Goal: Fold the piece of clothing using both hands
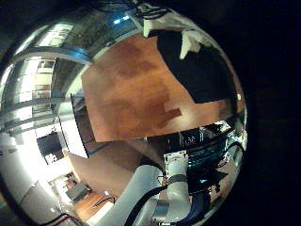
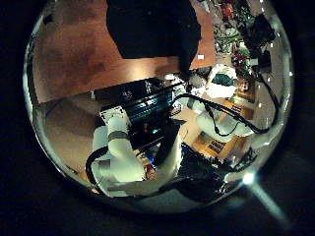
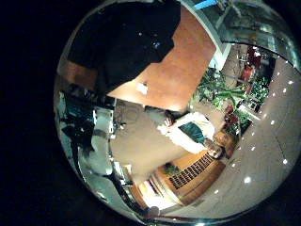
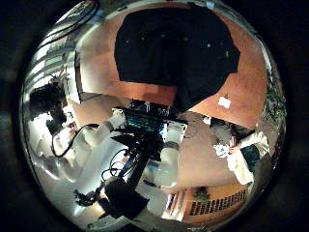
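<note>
A black garment [image 4: 179,53] lies spread flat on a brown wooden table [image 4: 97,68], with no hand touching it in any of the four palm views. Going from the robot's left side to its right: the left hand's little-finger-side view looks from well above at the table [image 1: 132,89], where the garment [image 1: 198,66] lies near one edge of the tabletop; two pale parts at the view's rim beside the cloth look like that hand's own fingers, but whether the left hand is spread or curled cannot be told. Its thumb-side view shows the garment [image 2: 153,29] on the table [image 2: 74,54], with a white arm [image 2: 123,157] beside the table's edge. From the right hand's little-finger-side view the garment [image 3: 127,42] covers much of the tabletop [image 3: 179,75], and a small white tag [image 3: 141,88] lies on bare wood just beside it. The right hand's thumb-side view shows the whole garment with that tag [image 4: 224,101] nearby; the right hand's fingers are not visible, so its state cannot be told.
</note>
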